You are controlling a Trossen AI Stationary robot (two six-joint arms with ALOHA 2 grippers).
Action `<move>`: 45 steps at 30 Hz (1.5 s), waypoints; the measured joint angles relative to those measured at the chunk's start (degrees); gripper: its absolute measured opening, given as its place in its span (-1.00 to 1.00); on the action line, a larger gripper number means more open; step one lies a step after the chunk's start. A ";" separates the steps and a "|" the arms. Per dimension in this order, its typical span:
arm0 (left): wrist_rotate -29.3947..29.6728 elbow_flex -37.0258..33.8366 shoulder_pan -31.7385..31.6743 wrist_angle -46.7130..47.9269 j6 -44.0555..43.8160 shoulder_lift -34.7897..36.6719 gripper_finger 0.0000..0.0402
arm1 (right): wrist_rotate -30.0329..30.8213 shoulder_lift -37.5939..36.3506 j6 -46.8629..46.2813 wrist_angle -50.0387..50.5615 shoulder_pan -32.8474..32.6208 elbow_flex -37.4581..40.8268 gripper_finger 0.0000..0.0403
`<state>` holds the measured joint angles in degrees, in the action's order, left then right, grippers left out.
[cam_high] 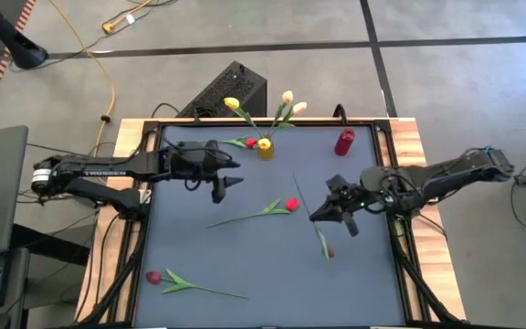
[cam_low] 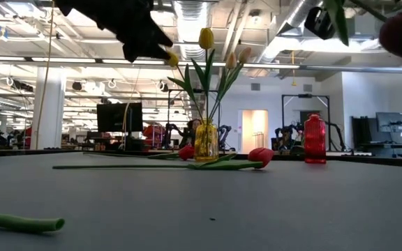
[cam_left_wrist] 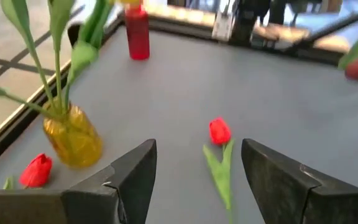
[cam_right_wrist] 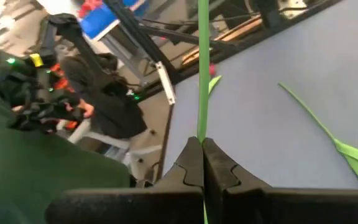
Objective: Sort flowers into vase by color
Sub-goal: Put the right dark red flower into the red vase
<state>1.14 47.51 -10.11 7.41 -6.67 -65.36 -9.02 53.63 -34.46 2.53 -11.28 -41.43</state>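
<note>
Right wrist view: right gripper (cam_right_wrist: pixel 202 144) pinched shut on a tulip stem (cam_right_wrist: pixel 202 68), lifted for vasing; left wrist view: left gripper (cam_left_wrist: pixel 197 163) part open, empty, red tulip (cam_left_wrist: pixel 219 131) ahead between its fingers.

held tulip (cam_right_wrist: pixel 202 68) head cut off, blurred person (cam_right_wrist: pixel 104 99)

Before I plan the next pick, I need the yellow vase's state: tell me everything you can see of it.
The yellow vase is a small, squat jar of translucent amber, glass by its look, standing upright near the table's far edge. It holds yellow and cream tulips on thin green stems that fan outward. A red tulip lies on the grey mat beside its base; whether they touch is unclear. No gripper touches the vase.
</note>
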 joint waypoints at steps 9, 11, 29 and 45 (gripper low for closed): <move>2.23 0.00 0.00 -8.12 -3.17 -0.02 0.12 | -6.28 -4.27 -9.24 -26.04 2.20 13.79 -0.93; 3.01 0.00 0.00 -8.42 -3.26 -0.02 0.12 | -6.16 -4.71 -12.43 -33.80 2.62 17.20 -0.93; 6.70 0.00 0.00 -10.01 -3.92 -0.24 0.12 | 2.52 -4.64 -22.43 -44.89 10.26 23.02 -0.92; 8.12 0.00 0.00 -9.93 -3.92 -0.24 0.12 | 8.90 -4.81 -45.37 -58.15 24.09 22.95 -0.91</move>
<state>9.27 47.51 -10.11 -2.52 -10.59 -65.60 -0.12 48.82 -79.82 -55.62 12.81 -18.48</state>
